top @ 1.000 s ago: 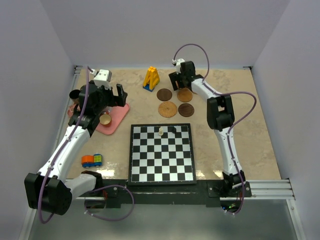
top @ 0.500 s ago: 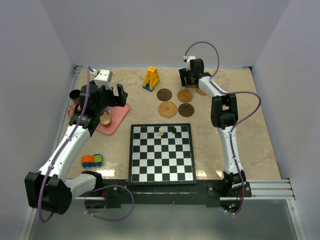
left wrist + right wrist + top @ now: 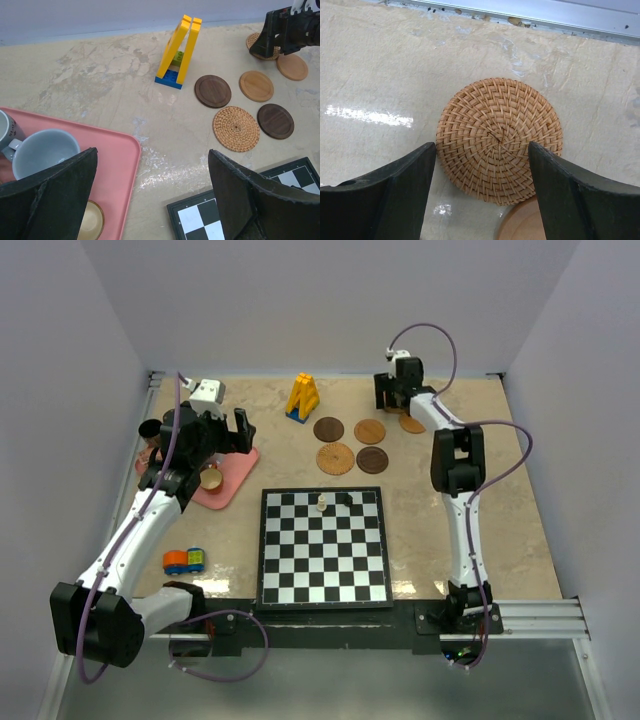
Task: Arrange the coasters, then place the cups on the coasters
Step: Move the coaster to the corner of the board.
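Observation:
Several coasters lie at the back of the table: two dark brown ones (image 3: 328, 429) (image 3: 372, 460), a tan one (image 3: 369, 431), a woven one (image 3: 336, 458) and another tan one (image 3: 411, 424). My right gripper (image 3: 393, 395) hangs open over a further woven coaster (image 3: 500, 140), one finger on either side of it; a tan disc (image 3: 520, 225) touches its near edge. My left gripper (image 3: 152, 152) stands open above the pink tray (image 3: 117, 165). On the tray are a pale blue cup (image 3: 45, 152), a grey cup (image 3: 7, 132) and a tan cup (image 3: 90, 220). A black cup (image 3: 150, 428) shows at the tray's far left.
A chessboard (image 3: 323, 546) with two small pieces (image 3: 321, 504) fills the middle front. A yellow brick frame (image 3: 303, 397) stands at the back, left of the coasters. A small orange and blue toy (image 3: 184, 560) lies at the front left. A metal rail (image 3: 520, 12) runs behind the woven coaster.
My right arm has swung right and back, from over the grouped coasters to the woven coaster by the back rail, its jaws narrowing a little. The left arm has not moved.

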`<state>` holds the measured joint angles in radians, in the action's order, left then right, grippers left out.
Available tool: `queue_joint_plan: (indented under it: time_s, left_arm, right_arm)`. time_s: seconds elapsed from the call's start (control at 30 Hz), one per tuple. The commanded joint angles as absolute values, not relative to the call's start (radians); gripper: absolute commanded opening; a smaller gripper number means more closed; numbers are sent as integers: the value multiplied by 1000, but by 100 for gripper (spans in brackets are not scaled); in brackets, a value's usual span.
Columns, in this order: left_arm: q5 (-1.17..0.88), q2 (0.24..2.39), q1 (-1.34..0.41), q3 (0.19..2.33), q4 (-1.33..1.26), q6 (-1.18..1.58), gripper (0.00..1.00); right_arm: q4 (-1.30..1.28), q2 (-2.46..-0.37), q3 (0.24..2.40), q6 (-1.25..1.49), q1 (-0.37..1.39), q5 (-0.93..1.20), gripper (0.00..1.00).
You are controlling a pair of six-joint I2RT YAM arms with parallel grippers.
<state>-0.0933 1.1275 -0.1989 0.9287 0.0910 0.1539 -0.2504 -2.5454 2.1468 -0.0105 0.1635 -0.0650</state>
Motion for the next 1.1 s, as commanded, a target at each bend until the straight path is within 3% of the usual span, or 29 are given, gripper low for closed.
queue_joint_plan:
  time_s: [0.0,0.53,1.07]
  left_arm:
    - [-94,1109,-206,928,43,156,96]
    - [-98,1094,-213,925,40,158,96]
    - [-81,1106,-215,925,41,156,100]
  right_arm:
    - [-304,-2505,2042,51,133,-109,77]
    - [-224,-2395,1841,107,75,-132,80]
    - [-242,-2390,1923,95,75,30,90]
